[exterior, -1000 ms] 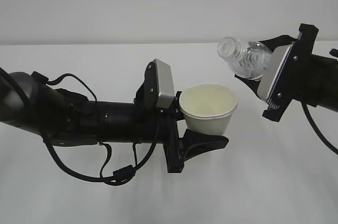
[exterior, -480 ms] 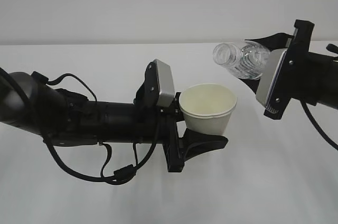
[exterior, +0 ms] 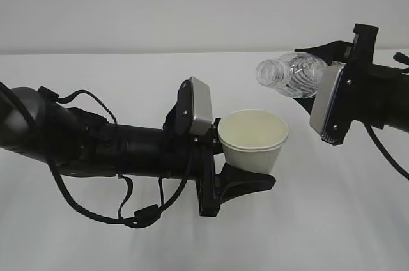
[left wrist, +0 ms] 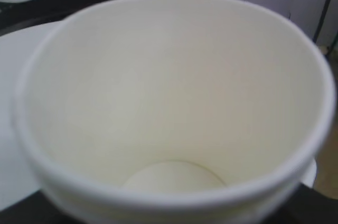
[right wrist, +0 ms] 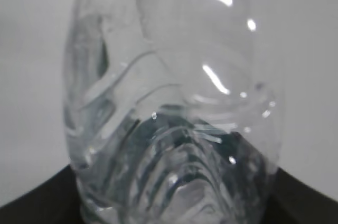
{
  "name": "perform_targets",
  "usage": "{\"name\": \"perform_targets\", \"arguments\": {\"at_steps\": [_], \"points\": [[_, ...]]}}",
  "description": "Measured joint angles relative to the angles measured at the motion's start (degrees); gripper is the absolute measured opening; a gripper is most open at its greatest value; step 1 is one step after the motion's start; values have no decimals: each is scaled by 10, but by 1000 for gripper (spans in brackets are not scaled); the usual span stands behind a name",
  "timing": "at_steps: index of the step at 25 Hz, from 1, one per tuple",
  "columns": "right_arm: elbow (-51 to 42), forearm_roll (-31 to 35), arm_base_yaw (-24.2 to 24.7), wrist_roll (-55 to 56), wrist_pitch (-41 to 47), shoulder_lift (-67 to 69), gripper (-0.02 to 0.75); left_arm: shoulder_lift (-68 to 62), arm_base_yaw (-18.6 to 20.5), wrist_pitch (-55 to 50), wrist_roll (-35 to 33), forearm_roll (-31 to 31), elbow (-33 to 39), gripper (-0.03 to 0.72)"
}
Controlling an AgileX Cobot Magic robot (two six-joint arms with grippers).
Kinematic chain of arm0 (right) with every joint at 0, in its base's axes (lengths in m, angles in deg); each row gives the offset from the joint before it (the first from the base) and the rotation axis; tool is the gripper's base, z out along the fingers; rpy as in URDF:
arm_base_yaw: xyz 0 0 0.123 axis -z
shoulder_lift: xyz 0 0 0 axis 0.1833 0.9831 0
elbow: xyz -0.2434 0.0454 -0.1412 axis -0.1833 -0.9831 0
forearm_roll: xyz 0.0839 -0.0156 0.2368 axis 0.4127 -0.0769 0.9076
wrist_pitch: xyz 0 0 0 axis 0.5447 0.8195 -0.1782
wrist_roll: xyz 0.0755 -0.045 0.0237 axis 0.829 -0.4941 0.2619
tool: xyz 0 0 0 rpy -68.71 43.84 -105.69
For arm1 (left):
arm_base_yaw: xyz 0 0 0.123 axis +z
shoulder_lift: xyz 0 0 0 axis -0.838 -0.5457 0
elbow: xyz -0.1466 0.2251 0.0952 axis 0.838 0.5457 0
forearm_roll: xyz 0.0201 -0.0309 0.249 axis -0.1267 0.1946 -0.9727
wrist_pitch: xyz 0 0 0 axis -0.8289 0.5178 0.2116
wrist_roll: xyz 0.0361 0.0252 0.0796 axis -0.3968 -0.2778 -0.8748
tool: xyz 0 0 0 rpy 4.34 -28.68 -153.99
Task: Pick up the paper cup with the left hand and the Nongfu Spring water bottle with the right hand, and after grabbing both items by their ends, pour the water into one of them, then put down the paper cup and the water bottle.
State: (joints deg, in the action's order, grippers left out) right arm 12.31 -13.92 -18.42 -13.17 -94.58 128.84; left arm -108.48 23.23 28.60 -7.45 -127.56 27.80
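- Paper cup: white, tapered, rolled rim, pale cream inside; sitting upright with its mouth facing up, raised clear of the white tabletop, near the middle of the exterior view.
- Left pincer: black, reaching in from the left on a dark arm; its jaws are clamping on the paper cup, one black finger showing under and beside the cup's lower wall, the other hidden behind the cup.
- Cup interior, left wrist view: filling nearly the whole picture; the round bottom is looking pale and dry, with no liquid that can be made out.
- Nongfu Spring water bottle: clear, ribbed, capless; lying close to horizontal in the air, its open threaded neck pointing left and slightly downward, sitting above the cup and just right of its middle, not touching it.
- Right pincer: black with a pale grey side plate, coming in from the right edge; its jaws are gripping the bottle at the base end, the black fingers standing above and below the body.
- Bottle, right wrist view: seen from the base end, transparent ridges and highlights crowding the frame; whether water is lying inside cannot be told.
- Pouring: no stream is showing between the neck and the cup.
- Background: a plain pale wall is standing behind the tabletop.
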Motion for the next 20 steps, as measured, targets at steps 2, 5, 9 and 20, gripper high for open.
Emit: {"name": "perform_targets", "arguments": {"at_steps": [2,5,9,20], "points": [[0,0,0,-5,0,0,473,0,4,0,5,-4,0,469],[0,0,0,-13,0,0,473,0,13,0,12,-5,0,469],[0,0,0,-27,0,0,473,0,26,6,17,-5,0,469],[1,0,0,-50,2,0,473,0,29,11,19,-3,0,469]]}}
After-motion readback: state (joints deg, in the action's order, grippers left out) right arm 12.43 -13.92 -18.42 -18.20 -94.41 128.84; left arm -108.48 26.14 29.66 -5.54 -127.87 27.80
